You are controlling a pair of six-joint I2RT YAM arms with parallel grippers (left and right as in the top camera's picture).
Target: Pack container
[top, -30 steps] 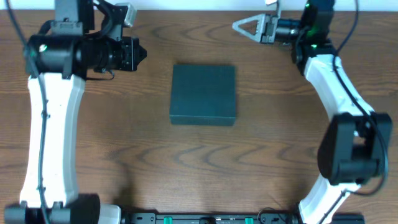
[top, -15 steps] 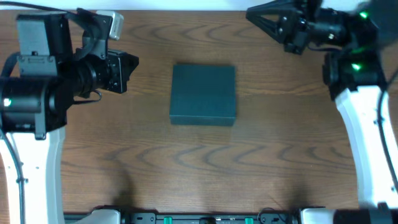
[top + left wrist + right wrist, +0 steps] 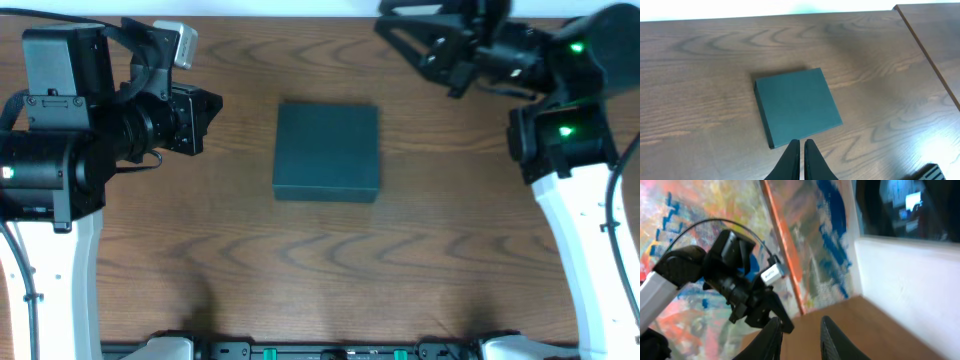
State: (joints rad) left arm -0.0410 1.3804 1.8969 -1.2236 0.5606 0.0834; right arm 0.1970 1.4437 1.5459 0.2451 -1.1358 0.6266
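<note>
My left claw [image 3: 801, 150] has its two fingers pressed close together. Nothing is held between them. The container [image 3: 797, 106] is a dark teal box. It lies flat on the brown wooden table [image 3: 700, 60], just in front of this claw's tips. Its lid is down. The claw hangs above the box and does not touch it.

My right claw [image 3: 800, 322] has its two fingers spread apart. Nothing is between them either. From above, I see this claw up by the far edge of the table. The box is well away from it, toward the middle of the table.

The box sits between my two claws. One short side faces the left claw. The table around the box is bare wood.

The camera on my right claw does not show the box. In front of that claw I see my left arm [image 3: 735, 275]. Behind the arm is a wall with bright paint [image 3: 810, 235] in many colours.
</note>
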